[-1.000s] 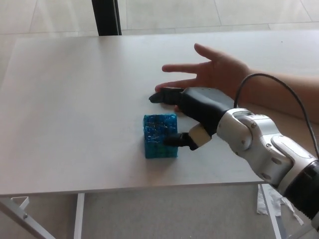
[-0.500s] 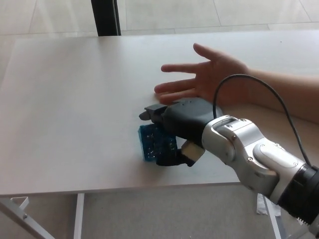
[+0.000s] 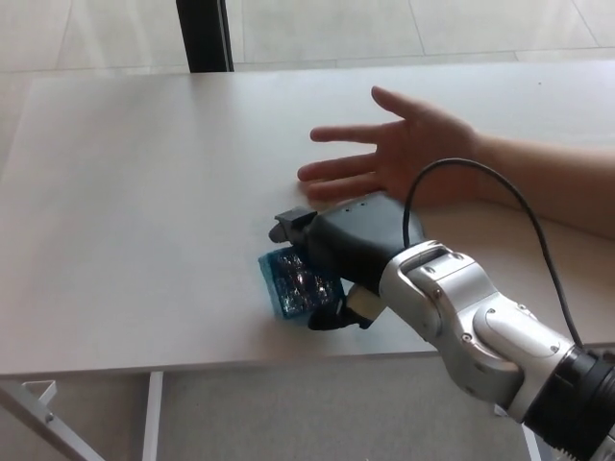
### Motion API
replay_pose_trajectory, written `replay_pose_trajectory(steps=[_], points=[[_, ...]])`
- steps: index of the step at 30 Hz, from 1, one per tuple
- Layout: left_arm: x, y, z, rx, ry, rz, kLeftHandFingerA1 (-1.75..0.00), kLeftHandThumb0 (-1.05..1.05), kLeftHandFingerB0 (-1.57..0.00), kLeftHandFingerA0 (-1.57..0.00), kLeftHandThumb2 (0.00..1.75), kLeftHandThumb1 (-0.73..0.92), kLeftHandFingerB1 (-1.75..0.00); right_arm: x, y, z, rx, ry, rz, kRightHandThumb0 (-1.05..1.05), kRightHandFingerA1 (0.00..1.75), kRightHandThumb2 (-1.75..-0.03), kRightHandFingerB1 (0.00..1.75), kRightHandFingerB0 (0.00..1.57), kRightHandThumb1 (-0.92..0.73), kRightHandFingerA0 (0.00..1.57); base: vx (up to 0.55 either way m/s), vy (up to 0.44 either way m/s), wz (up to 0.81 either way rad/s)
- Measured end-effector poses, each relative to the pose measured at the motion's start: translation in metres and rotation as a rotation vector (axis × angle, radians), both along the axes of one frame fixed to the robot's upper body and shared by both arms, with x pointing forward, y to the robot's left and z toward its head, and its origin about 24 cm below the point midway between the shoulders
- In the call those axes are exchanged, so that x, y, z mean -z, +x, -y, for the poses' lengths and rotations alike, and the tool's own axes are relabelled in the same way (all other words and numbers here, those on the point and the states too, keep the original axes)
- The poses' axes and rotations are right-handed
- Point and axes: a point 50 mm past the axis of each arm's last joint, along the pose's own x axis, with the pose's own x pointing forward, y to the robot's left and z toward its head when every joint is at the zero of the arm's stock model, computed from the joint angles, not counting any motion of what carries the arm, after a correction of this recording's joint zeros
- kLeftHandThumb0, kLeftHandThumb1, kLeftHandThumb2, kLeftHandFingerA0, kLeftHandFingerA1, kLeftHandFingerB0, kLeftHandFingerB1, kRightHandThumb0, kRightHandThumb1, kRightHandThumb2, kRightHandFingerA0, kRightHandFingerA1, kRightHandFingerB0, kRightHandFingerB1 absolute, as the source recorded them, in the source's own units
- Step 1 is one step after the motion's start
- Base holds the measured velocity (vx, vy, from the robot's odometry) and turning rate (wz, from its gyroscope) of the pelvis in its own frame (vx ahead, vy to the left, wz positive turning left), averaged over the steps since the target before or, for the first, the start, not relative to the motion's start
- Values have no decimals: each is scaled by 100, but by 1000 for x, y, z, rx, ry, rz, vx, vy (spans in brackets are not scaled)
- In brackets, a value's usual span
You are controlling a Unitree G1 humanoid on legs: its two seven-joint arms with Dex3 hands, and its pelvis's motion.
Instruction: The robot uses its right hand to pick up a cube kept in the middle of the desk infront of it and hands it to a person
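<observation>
The cube point(image 3: 293, 285) sits on the desk point(image 3: 135, 192) near its front edge, tucked under our right hand point(image 3: 336, 252), whose fingers close around it, while the person's open hand point(image 3: 404, 154) waits just beyond, farther from us and slightly to the right.

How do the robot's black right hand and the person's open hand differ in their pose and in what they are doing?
The robot's black right hand is curled over the blue cube, fingers above and thumb at its near side; the person's bare hand has its fingers spread and holds nothing. The robot's hand is at the near part of the white desk; the person's hand lies farther back. Both come in from the right side and point leftward.
</observation>
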Motion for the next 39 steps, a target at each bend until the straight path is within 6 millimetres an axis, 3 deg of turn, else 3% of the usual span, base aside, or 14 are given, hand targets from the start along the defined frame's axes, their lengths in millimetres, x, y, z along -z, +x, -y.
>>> replay_pose_trajectory(steps=[1, 2, 5, 6, 7, 8, 10, 13, 14, 17, 18, 20, 29, 39], points=[[0, 0, 0, 1, 0, -1, -54, -77, -53, -70, 61, 68, -42, 1, 0, 1, 1, 6, 9, -41, 173, -60, 64, 94, -54, 93, 0, 0, 0], [0, 0, 0, 1, 0, -1, -53, -78, -53, -69, 61, 67, -42, 2, 0, 1, 1, 13, 20, -42, 140, -87, 77, 85, -41, 123, 0, 0, 0], [0, 0, 0, 2, 0, -3, -55, -79, -53, -70, 61, 67, -42, 5, -1, 3, -1, 33, 54, -43, 139, -87, 77, 84, -40, 122, 0, 0, 0], [0, 0, 0, 2, 0, -3, -55, -78, -53, -69, 61, 68, -42, 6, -1, 3, -2, 39, 63, -43, 175, -60, 78, 87, -60, 87, 0, 0, 0], [0, 0, 0, 2, 0, -4, -55, -78, -53, -69, 61, 68, -42, 7, -2, 3, -1, 48, 75, -43, 175, -60, 78, 87, -60, 87, 0, 0, 0], [1, -1, 0, 3, 0, -6, -57, -77, -53, -71, 61, 67, -43, 8, -2, 4, 0, 57, 85, -39, 175, -60, 114, 81, -62, 87, 0, 0, 0], [1, -1, 0, 4, 0, -7, -56, -77, -53, -71, 61, 67, -43, 10, -3, 5, 3, 72, 100, -37, 160, -64, 93, 88, -58, 87, 0, 0, 0], [1, -1, 1, 5, 0, -9, -56, -77, -52, -71, 61, 69, -44, 12, -3, 8, 17, 121, 133, -36, 174, -58, 103, 81, -64, 78, 0, 0, 0], [1, -1, 1, 6, 0, -10, -56, -77, -52, -71, 61, 69, -44, 12, -3, 9, 22, 136, 143, -40, 129, -92, 94, 81, -46, 108, 0, 0, 0], [1, -1, 1, 7, 1, -10, -56, -77, -52, -71, 61, 69, -43, 13, -2, 12, 39, 169, 162, -43, 131, -91, 92, 79, -45, 108, 0, 0, 0], [1, -1, 1, 7, 1, -10, -56, -76, -53, -72, 61, 68, -43, 14, -1, 14, 47, 183, 169, -39, 175, -58, 91, 82, -64, 77, 0, 0, 0], [1, -1, 1, 7, 1, -10, -55, -77, -52, -73, 61, 69, -42, 13, -1, 16, 63, 212, 184, -34, 175, -66, 105, 83, -61, 77, 0, 0, 0], [1, -2, 1, 6, 0, -14, -54, -80, -52, -68, 61, 68, -42, -9, 12, 32, 183, 389, 301, -18, 160, -107, 114, 91, -50, 88, 0, 0, 0], [3, -6, 0, 3, -1, -25, -52, -79, -50, -68, 61, 70, -41, -57, 29, 53, 237, 549, 485, -20, 144, -94, 98, 92, -51, 90, 0, 0, 0]])
